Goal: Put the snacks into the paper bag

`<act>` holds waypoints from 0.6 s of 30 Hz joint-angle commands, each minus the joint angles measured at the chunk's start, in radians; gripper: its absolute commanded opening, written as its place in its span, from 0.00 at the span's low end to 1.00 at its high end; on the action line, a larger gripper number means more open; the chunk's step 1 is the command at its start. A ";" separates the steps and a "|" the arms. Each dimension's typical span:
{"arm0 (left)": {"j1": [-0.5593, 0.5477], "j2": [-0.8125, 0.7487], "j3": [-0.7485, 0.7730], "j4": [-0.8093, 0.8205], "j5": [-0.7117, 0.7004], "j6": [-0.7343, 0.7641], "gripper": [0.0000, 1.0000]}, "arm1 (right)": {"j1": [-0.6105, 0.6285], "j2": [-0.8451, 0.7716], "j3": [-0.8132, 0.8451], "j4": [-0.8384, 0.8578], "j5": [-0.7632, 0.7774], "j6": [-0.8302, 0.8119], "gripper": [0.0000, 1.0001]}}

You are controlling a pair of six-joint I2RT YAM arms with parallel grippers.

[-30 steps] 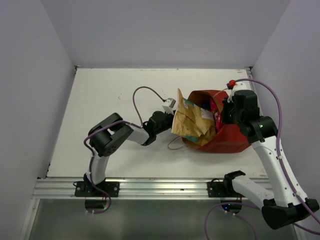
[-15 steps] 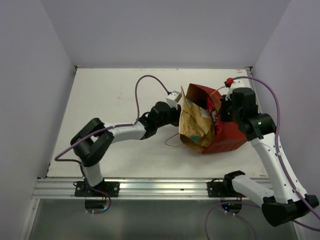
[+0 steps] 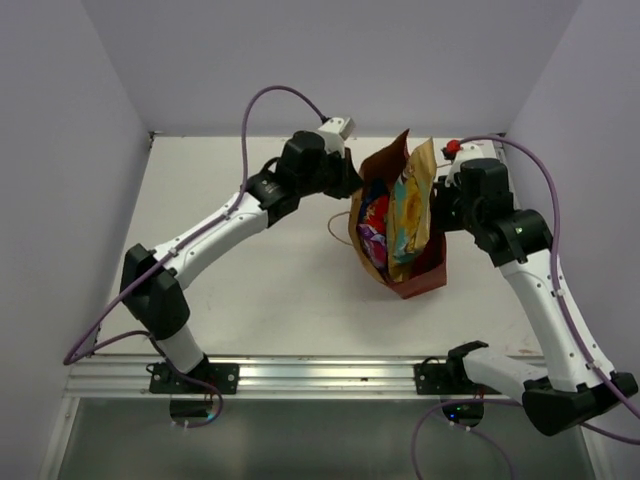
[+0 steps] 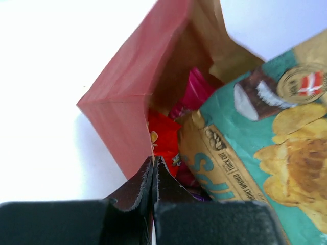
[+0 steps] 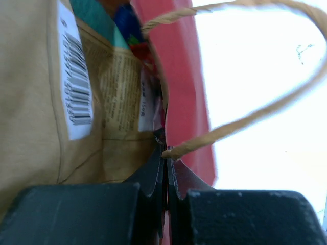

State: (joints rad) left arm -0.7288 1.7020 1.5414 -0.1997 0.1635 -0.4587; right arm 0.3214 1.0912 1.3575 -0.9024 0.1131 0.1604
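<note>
The red-brown paper bag (image 3: pixel 420 282) stands upright at the table's centre right, mouth up. The large tan kraft pouch (image 3: pixel 412 195) sticks out of its top, with red-orange and purple packets (image 3: pixel 371 228) beside it inside. My left gripper (image 3: pixel 350 185) is shut on the bag's left rim, and my right gripper (image 3: pixel 438 208) is shut on its right rim. The left wrist view shows its gripper (image 4: pixel 153 164) pinching the bag wall (image 4: pixel 120 97), with the pouch (image 4: pixel 255 138), a red-orange packet (image 4: pixel 161 140) and a pink packet (image 4: pixel 196 89) inside. The right wrist view shows its gripper (image 5: pixel 164 151) pinching the wall (image 5: pixel 180 66) where the string handle (image 5: pixel 240 122) attaches, the pouch's back (image 5: pixel 41 112) alongside.
The bag's other string handle (image 3: pixel 335 225) hangs at its left side. White walls close in the table at left, back and right. An aluminium rail (image 3: pixel 320 373) runs along the near edge.
The bag went from lying on its side to standing upright. Both grippers rose with its rim, and the left arm stretched far out toward the back.
</note>
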 commanded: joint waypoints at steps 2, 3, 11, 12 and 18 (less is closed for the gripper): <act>0.066 -0.107 0.179 -0.102 0.013 0.048 0.00 | 0.036 0.032 0.029 -0.059 -0.012 0.007 0.00; 0.071 -0.101 0.203 -0.121 0.013 0.049 0.00 | 0.045 0.041 0.031 -0.059 -0.001 0.010 0.00; 0.091 0.021 0.459 -0.311 -0.005 0.064 0.00 | 0.229 0.075 0.061 -0.056 0.129 0.063 0.00; 0.094 0.036 0.459 -0.320 -0.008 0.066 0.00 | 0.229 0.076 0.058 -0.053 0.138 0.068 0.00; 0.138 0.041 0.353 -0.293 0.031 0.043 0.00 | 0.234 0.079 0.040 -0.035 0.146 0.083 0.00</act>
State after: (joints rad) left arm -0.6117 1.7515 1.9057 -0.5442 0.1455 -0.4080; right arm 0.5526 1.1763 1.3647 -0.9573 0.2211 0.2207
